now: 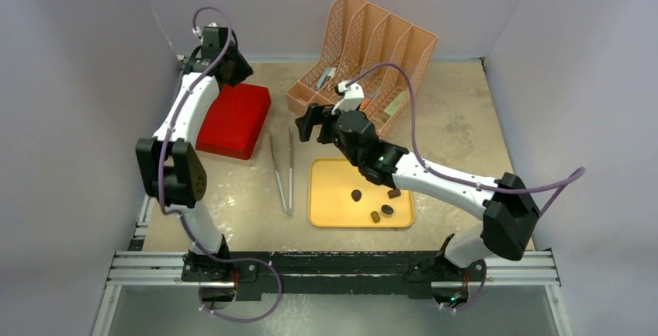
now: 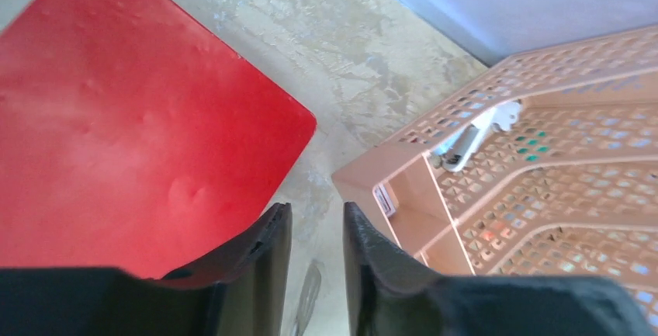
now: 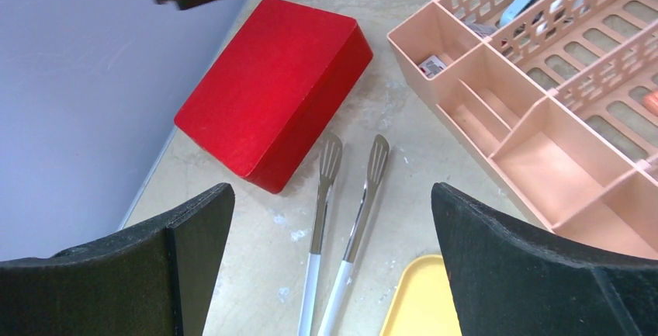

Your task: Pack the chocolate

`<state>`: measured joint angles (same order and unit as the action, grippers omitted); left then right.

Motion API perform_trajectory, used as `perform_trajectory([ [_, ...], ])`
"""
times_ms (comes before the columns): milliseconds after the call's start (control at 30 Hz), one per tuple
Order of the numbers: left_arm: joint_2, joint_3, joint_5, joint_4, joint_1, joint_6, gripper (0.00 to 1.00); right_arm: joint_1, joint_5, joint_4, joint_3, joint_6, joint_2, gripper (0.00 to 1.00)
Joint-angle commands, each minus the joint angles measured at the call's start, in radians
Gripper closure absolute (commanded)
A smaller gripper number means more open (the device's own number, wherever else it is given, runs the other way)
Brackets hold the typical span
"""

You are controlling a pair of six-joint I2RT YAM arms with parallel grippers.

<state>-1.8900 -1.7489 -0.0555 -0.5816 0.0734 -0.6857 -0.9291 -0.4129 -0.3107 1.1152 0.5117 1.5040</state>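
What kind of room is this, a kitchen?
Probably a robot lab bench, not a kitchen: a left arm and right arm bolted to a metal rail, plain walls around the table, props like a yellow tray and red box.

Plain lavender-grey walls (image 1: 70,80) rise at the left, far and right sides of the scuffed beige table (image 1: 465,119); an aluminium rail (image 1: 147,268) runs along its near edge.

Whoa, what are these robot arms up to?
Neither arm is holding anything at this moment. Four chocolate pieces sit on the yellow tray. The right end effector hovers wide open near the tongs. The left end effector hangs empty at the edge of the red box.
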Motion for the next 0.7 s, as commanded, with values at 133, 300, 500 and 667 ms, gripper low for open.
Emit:
perform_trajectory([
  [133,0.334,0.232,0.009,0.041,0.005,0.098,0.38,0.003,-0.093,0.077,-0.098,0.018,-0.182,0.01],
  [300,0.496,0.356,-0.041,0.019,0.006,0.122,0.32,0.003,-0.145,0.159,-0.190,0.019,-0.313,0.01],
  [500,0.538,0.490,-0.243,-0.011,0.004,0.072,0.56,0.003,-0.172,0.254,-0.251,0.045,-0.465,0.01],
  [667,0.453,0.544,-0.207,-0.002,0.003,0.006,0.94,0.003,-0.174,0.251,-0.257,0.027,-0.520,0.01],
])
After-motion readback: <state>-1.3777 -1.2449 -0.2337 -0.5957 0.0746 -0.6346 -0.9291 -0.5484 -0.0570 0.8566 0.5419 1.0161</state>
